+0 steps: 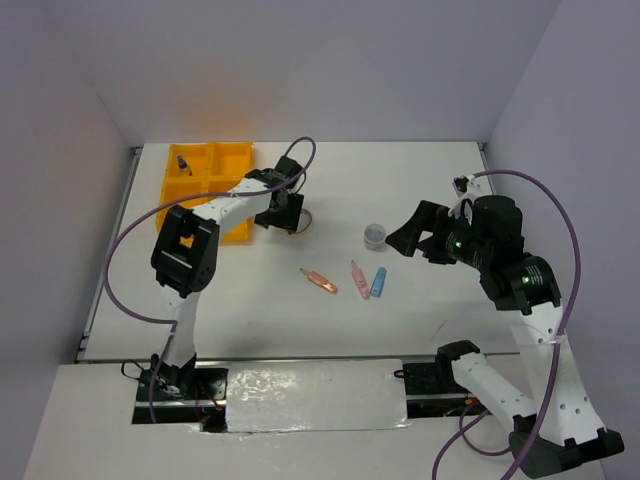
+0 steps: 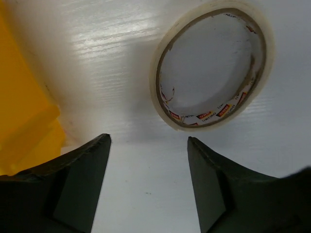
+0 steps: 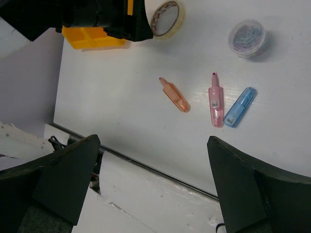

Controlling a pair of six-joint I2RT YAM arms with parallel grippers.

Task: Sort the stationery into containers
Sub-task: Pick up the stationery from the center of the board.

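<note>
The orange-yellow tray (image 1: pixel 205 185) sits at the far left, with the small blue-capped bottle (image 1: pixel 183 162) in a back compartment. My left gripper (image 1: pixel 287 213) is open and empty, low over the table beside the tray's right edge (image 2: pixel 24 116). The tan tape ring (image 2: pixel 209 118) lies flat just beyond the fingertips of this gripper (image 2: pixel 148 138). The round jar (image 1: pixel 375 234), two pink pieces (image 1: pixel 319 281) (image 1: pixel 357 279) and the blue piece (image 1: pixel 378 282) lie mid-table. My right gripper (image 1: pixel 405 238) is open and empty, raised beside the jar (image 3: pixel 247 37).
The right wrist view shows the tape ring (image 3: pixel 167 18), the orange-pink piece (image 3: pixel 175 95), the pink piece (image 3: pixel 215 99) and the blue piece (image 3: pixel 240 107), with the table's near edge below them. The left arm hides part of the tray (image 3: pixel 92 36).
</note>
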